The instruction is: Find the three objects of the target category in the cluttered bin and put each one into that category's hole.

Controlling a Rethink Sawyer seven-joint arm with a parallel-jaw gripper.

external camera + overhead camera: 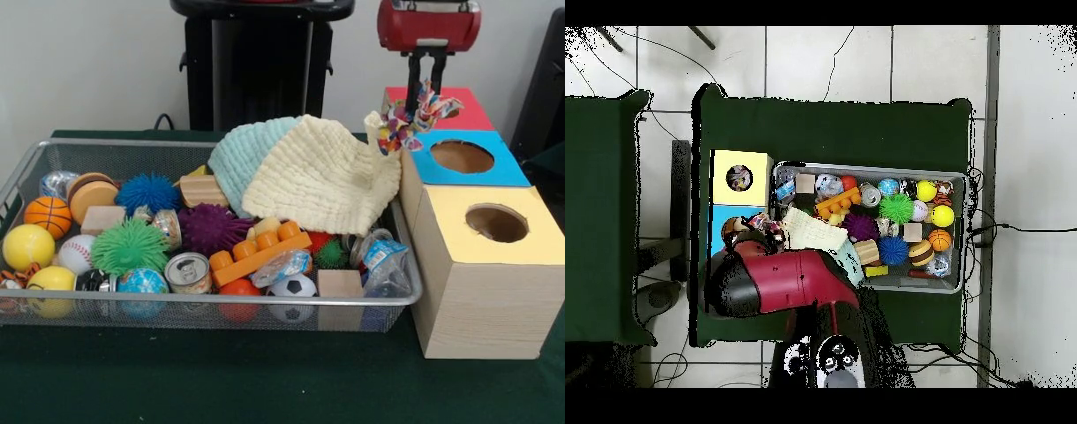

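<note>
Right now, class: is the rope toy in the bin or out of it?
Out. The rope toy hangs from the gripper above the blue-topped box.

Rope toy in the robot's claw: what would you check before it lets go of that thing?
1. Grip: gripper looks shut on the rope toy: ok.
2. Toy lifted out of the bin: ok.
3. Toy free of the cream cloth: cannot tell, since they overlap in the front view.
4. Toy above a hole: it hangs beside the blue box's hole, not over it: not ok.
5. Blue box's hole unblocked: ok.
6. Which hole suits this toy: cannot tell.
</note>
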